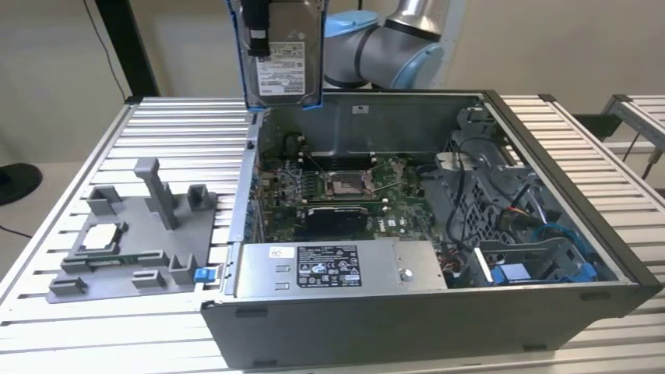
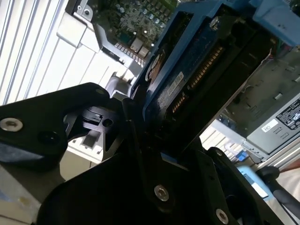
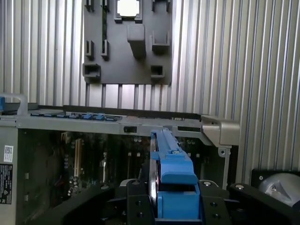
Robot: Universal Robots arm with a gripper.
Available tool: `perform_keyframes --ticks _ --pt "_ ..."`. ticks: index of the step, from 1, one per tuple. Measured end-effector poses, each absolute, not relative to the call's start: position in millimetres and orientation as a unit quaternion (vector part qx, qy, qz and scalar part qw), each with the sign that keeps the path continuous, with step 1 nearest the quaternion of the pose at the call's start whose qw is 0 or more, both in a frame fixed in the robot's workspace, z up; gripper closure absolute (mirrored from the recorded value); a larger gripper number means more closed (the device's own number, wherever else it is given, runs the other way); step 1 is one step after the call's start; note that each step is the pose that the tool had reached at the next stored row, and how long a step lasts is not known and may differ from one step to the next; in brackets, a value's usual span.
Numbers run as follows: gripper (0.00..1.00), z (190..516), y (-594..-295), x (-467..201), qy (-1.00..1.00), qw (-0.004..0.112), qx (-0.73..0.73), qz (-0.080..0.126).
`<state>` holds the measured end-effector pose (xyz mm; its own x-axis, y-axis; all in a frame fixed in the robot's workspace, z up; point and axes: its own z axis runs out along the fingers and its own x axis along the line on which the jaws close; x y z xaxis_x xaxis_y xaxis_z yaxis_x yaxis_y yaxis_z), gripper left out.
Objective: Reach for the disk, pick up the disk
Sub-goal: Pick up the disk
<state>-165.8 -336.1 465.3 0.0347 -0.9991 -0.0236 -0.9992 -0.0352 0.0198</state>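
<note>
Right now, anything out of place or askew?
Only the disk: it hangs upright in the claw above the open computer case, clear of it. Nothing else looks askew or damaged.

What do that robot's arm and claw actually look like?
The arm is a chunky silver-grey tube with rounded joints capped in pale blue. The gripper is matt black, built of flat angular plates fastened with small silver screws.
</note>
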Motion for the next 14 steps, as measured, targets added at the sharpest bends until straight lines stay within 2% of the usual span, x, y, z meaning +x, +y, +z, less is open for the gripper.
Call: perform_keyframes --ticks 14 --pt "1.0 465 -336 -137 0.695 0.001 -0.719 0.016"
